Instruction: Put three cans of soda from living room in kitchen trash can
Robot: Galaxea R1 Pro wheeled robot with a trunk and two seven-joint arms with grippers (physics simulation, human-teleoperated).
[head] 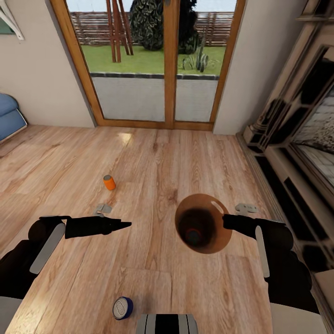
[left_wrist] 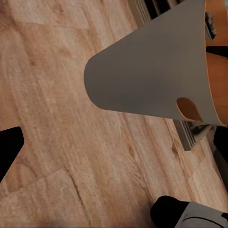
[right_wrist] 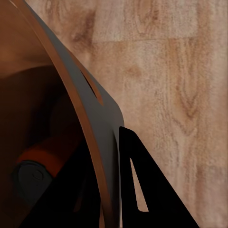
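The brown trash can (head: pixel 218 241) hangs tilted above the wood floor, and my right gripper (head: pixel 226 220) is shut on its rim. The right wrist view shows one finger (right_wrist: pixel 142 190) outside the bin's wall (right_wrist: pixel 97 118), with an orange soda can (right_wrist: pixel 45 161) lying inside. A second orange can (head: pixel 109 182) stands on the floor ahead, to the left. The dark blue can (head: pixel 123 307) stands close to my base. My left gripper (head: pixel 125 225) hovers open over the floor, left of the bin, its fingers (left_wrist: pixel 9 147) wide apart and empty. The bin's grey outside (left_wrist: pixel 152 71) is in the left wrist view.
Wood-framed glass doors (head: pixel 169 65) close off the far wall. A carved fireplace surround (head: pixel 297 153) runs along the right side, and a blue sofa corner (head: pixel 9 116) sits at the far left. Two small grey pieces (head: pixel 103 208) (head: pixel 246 208) are parts of my grippers.
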